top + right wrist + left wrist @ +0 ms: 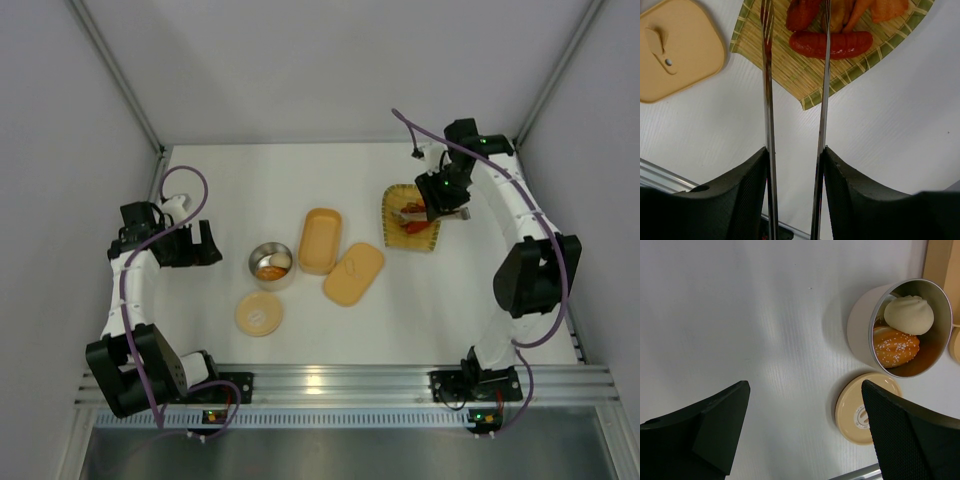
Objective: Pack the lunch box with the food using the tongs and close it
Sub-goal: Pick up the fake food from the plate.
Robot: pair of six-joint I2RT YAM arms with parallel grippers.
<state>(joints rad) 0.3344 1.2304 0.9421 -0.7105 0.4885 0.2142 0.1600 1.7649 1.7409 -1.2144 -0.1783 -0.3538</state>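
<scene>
right pincer (795, 157) clasping tongs (769, 100), arm extended over tray (790, 72)

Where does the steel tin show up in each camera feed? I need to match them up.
Top external: steel tin sits left of centre, just left of the oblong box.
Left wrist: steel tin at upper right, open.
Right wrist: not in it.
Shared landmark: the round tan lid, lying beside the tin in the top external and left wrist views.
</scene>
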